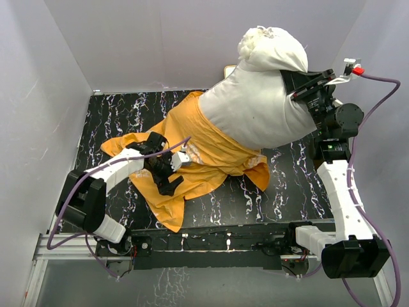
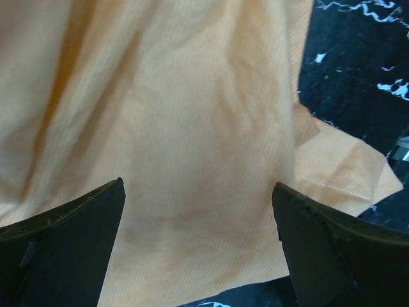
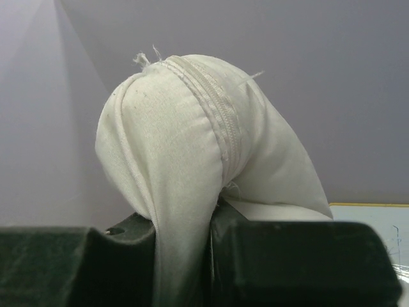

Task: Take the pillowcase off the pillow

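Observation:
The white pillow hangs raised at the back right, its top corner bunched into a knob. My right gripper is shut on the pillow near that corner. In the right wrist view the white fabric with its zipper seam is pinched between the fingers of the right gripper. The orange pillowcase still wraps the pillow's lower end and spreads wrinkled over the table. My left gripper sits over its left part. In the left wrist view the left gripper is open, with orange fabric spanning the gap.
The black marbled table is walled in by white panels on three sides. A small whiteboard with a yellow frame stands behind the pillow, and its corner shows in the top view. The arms' mounting rail runs along the near edge.

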Motion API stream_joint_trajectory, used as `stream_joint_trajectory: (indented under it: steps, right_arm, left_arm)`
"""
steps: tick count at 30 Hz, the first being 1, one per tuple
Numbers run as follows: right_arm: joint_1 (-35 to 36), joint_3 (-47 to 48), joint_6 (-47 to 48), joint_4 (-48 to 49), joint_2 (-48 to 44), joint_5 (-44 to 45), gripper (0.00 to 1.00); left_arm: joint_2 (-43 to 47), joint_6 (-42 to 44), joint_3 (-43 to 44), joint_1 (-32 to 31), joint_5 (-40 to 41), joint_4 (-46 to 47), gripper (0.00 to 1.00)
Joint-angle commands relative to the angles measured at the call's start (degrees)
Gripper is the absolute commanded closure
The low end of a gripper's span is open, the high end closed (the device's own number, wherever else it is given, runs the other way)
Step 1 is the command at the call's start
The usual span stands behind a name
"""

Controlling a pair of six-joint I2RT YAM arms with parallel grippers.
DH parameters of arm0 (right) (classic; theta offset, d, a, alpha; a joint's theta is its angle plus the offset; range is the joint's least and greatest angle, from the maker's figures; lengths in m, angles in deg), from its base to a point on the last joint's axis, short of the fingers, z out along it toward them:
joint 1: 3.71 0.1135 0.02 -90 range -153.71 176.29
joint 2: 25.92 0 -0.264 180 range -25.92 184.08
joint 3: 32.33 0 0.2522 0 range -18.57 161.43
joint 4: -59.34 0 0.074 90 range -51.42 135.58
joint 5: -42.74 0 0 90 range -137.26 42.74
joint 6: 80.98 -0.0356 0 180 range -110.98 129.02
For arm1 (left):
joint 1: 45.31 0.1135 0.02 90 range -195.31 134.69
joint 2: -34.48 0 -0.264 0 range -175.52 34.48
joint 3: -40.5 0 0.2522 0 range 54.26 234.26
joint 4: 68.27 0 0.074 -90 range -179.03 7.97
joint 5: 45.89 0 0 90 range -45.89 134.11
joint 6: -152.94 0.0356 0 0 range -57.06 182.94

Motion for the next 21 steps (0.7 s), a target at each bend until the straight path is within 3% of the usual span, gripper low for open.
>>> stream_joint_trajectory:
  steps: [1, 5, 8, 13, 17, 19, 21]
  right_arm:
    - [-0.1, -1.0, 1.3, 2.9, -2.6, 0.6, 0.92]
    - [-0.1, -2.9, 1.6, 1.4, -2.2, -0.9, 0.92]
    - [0.1, -4.1, 1.6, 0.7, -2.2, -1.6, 0.92]
    - [1.5, -5.6, 1.1, 0.6, -2.0, -2.3, 0.92]
    - [2.4, -5.2, 0.7, 1.4, -0.5, -4.6, 0.92]
    - [2.5, -4.7, 0.2, 2.4, 0.4, -6.3, 0.92]
    - [2.5, -4.1, -0.8, 4.1, 1.4, -7.9, 0.92]
  left_arm:
    - [1.5, -0.8, -0.9, -4.1, -1.0, -3.2, 0.03]
    - [0.7, 0.1, -2.7, -6.5, 1.7, -2.6, 0.03]
    - [-1.2, -0.4, -3.4, -6.5, 6.0, -1.1, 0.13]
    - [-3.7, -0.3, -3.4, -5.7, 12.8, 1.0, 0.39]
    - [-4.7, -1.2, 0.3, 0.5, 12.1, 0.3, 0.58]
    - [-5.0, -1.6, 3.1, 4.6, 11.7, -0.2, 0.84]
    - [-4.6, -0.4, 4.5, 8.4, 12.2, 0.2, 1.0]
